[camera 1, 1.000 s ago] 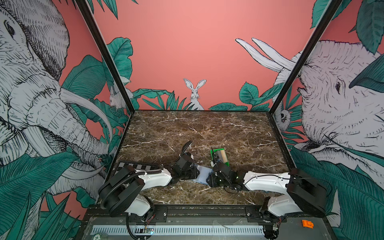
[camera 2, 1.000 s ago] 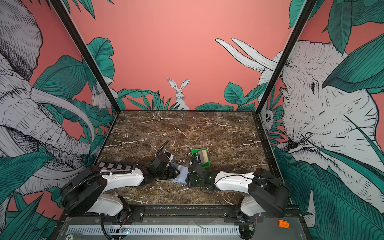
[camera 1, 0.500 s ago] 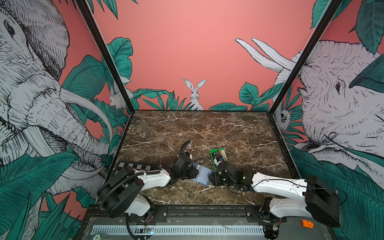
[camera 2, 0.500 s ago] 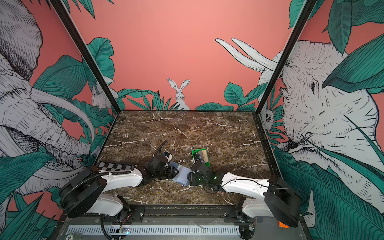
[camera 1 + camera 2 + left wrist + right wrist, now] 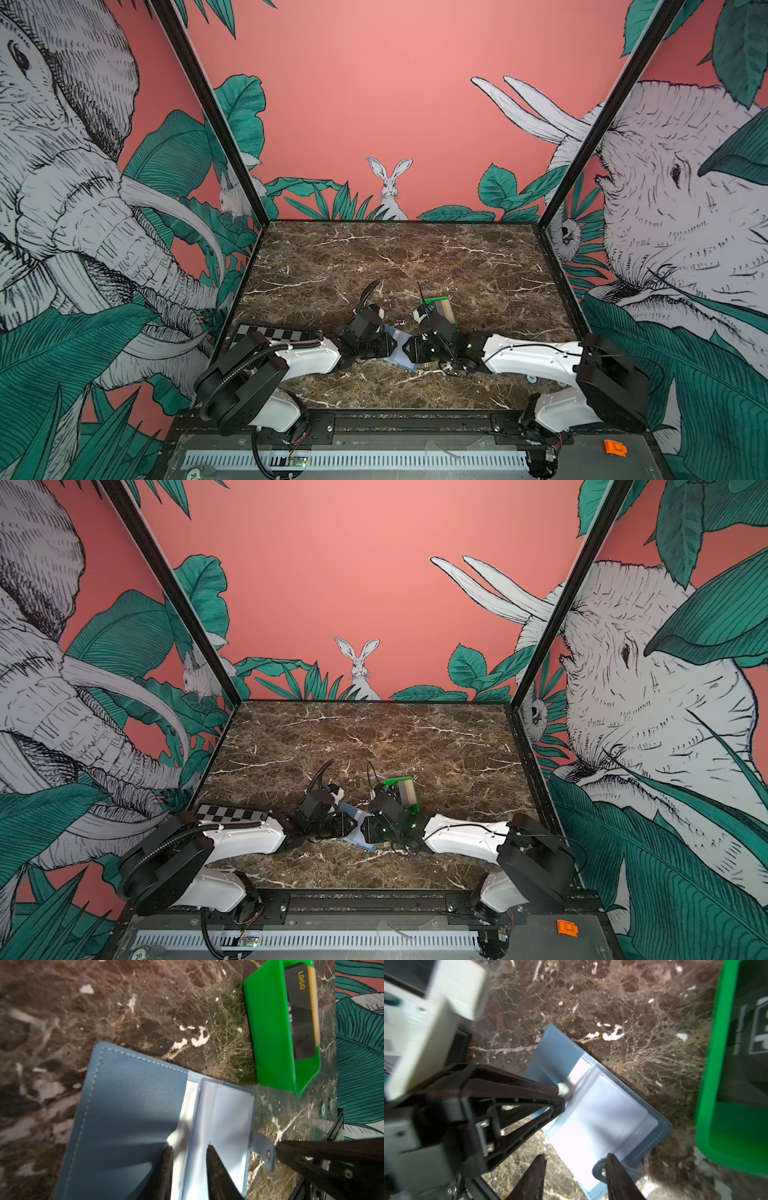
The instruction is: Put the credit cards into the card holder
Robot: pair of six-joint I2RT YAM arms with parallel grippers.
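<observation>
Near the front edge of the desk [image 5: 374,257], about midway along it, the card holder [image 5: 128,1105] is lying open, inner face up. Its clear sleeves [image 5: 228,1109] are showing, with no card in them that I can make out. The credit cards are sitting in the green tray [image 5: 268,1032] just behind the holder, toward the right edge: a black card [image 5: 299,1012] on top, a tan card [image 5: 312,1001] peeking out beneath it.

The left pincer [image 5: 189,1147] is straddling the sleeves close to the fold, jaws narrowed with a leaf between them. Whether it is actually pinching that leaf cannot be told. The right pincer [image 5: 576,1155] is standing released and empty over the holder's tab-side edge, one finger just beside the snap tab [image 5: 264,1147].

Risks, as judged:
- The slick leaf is likely slipping free if the hold is light, closing the pocket.
- The holder is resting unclamped on polished stone, so any sideways pull is apt to be skidding it.
- The right finger is risking a snag on the tab.
- Both pincers are crowding one spot, so contact is possible.
- The cards are lying flat in the tray, making edge pickup awkward.
</observation>
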